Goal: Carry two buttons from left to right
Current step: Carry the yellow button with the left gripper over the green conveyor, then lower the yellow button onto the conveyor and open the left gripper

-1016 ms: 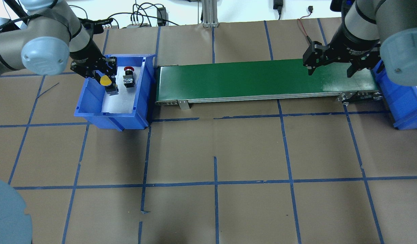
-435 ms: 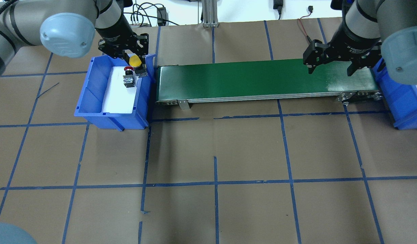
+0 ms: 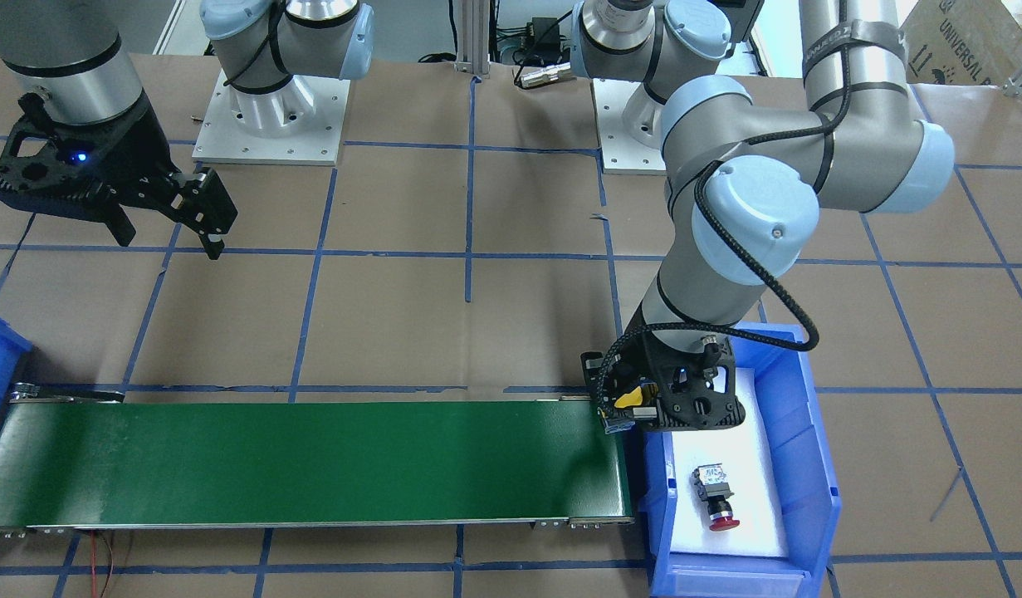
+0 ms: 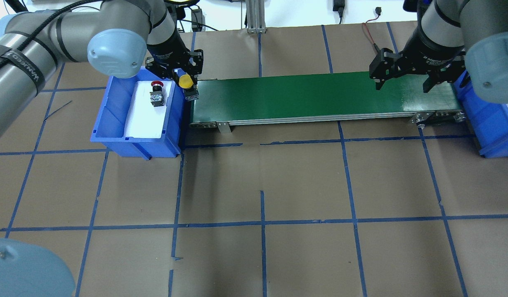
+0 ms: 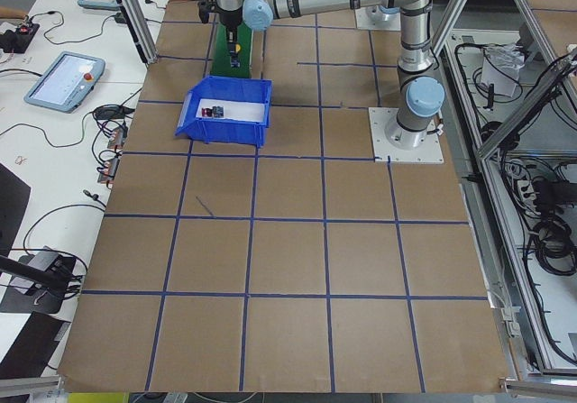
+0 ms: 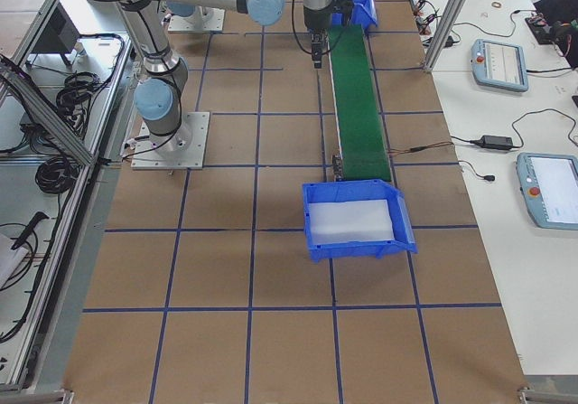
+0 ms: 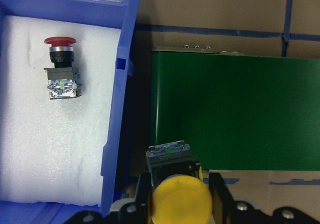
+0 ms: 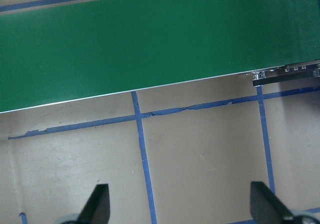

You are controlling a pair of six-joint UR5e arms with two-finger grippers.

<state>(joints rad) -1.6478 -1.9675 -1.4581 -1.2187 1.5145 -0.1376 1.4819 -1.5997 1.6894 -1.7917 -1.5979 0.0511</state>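
My left gripper (image 4: pixel 187 83) is shut on the yellow-capped button (image 4: pixel 186 81) and holds it over the gap between the left blue bin (image 4: pixel 113 113) and the left end of the green conveyor belt (image 4: pixel 320 95). The left wrist view shows the yellow-capped button (image 7: pixel 177 201) between the fingers, its grey body pointing at the belt (image 7: pixel 235 114). The red-capped button (image 4: pixel 156 93) lies on its side on white foam in the bin; it also shows in the left wrist view (image 7: pixel 61 68). My right gripper (image 4: pixel 402 84) is open and empty above the belt's right end.
A second blue bin (image 4: pixel 491 123) stands past the belt's right end, lined with white foam in the exterior right view (image 6: pixel 357 219). The table is brown paper with blue tape lines. Cables and an aluminium post stand at the far edge.
My left gripper has lifted the yellow-capped button out of the bin and carried it right, to the belt's left end. The red-capped button and my right arm have not moved.
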